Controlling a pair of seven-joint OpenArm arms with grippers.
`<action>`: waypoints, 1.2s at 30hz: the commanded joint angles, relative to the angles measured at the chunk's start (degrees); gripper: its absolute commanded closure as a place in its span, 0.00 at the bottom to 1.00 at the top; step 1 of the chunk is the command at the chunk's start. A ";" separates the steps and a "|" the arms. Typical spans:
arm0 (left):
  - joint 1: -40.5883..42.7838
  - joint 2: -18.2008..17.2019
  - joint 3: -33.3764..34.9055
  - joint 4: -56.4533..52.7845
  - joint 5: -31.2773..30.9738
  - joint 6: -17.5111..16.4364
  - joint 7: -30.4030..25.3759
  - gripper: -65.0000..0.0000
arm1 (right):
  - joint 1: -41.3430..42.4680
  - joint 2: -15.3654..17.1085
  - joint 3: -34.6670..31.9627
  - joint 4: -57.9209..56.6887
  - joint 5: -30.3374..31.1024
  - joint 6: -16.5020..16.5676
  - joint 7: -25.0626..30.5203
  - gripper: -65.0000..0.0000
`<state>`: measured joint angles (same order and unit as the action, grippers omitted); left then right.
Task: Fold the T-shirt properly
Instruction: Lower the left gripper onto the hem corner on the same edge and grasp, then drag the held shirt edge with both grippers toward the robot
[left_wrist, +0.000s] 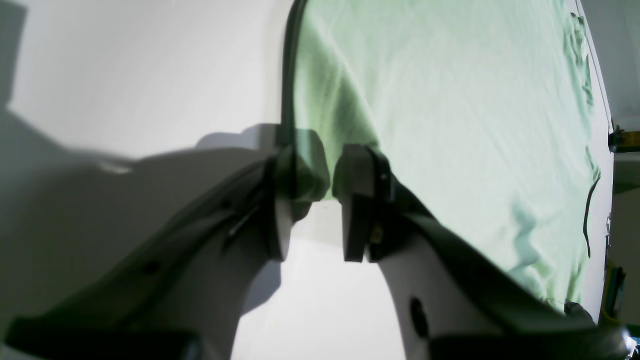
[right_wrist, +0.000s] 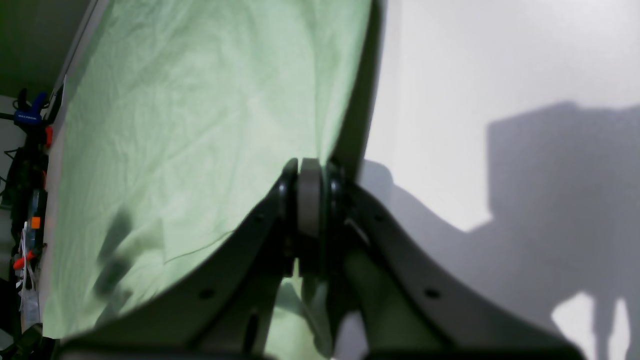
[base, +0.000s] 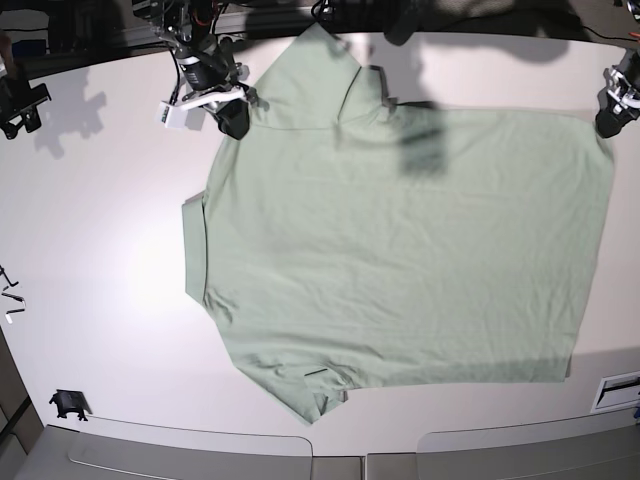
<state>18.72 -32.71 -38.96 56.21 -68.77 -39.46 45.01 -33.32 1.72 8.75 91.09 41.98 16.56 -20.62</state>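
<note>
While the broad white matte worktop (base: 110, 200) carries everything, the large pale mint-green T-shirt of thin, softly creased fabric (base: 400, 250) lies spread flat across it, its long axis running side to side in the base view, neck band at that view's left and hem at its right. Both arms sit along the far edge: the right claw (right_wrist: 310, 200) at the shoulder corner, its jaws pressed together on a pinch of the cloth, and the left claw (left_wrist: 335, 175) at the hem corner, its dark jaws standing partly apart with the fabric edge lying between them, not clamped. Any fold likely draws that far edge toward the near one.
</note>
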 joint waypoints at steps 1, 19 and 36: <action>0.17 -1.42 -0.33 0.57 -1.16 -0.54 -0.87 0.77 | -0.48 -0.26 -0.15 0.02 1.44 0.20 -1.29 1.00; 0.17 -1.42 -0.33 0.57 -1.16 -0.54 -2.03 1.00 | -0.50 -0.26 -0.15 0.02 1.44 0.22 -1.29 1.00; 5.16 -5.90 -0.50 0.59 -12.70 -0.54 8.26 1.00 | -9.07 0.59 7.89 14.99 1.55 8.15 -8.33 1.00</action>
<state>23.75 -37.10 -38.96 56.23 -80.27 -39.46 53.74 -42.15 2.07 16.56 104.99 42.26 23.83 -30.11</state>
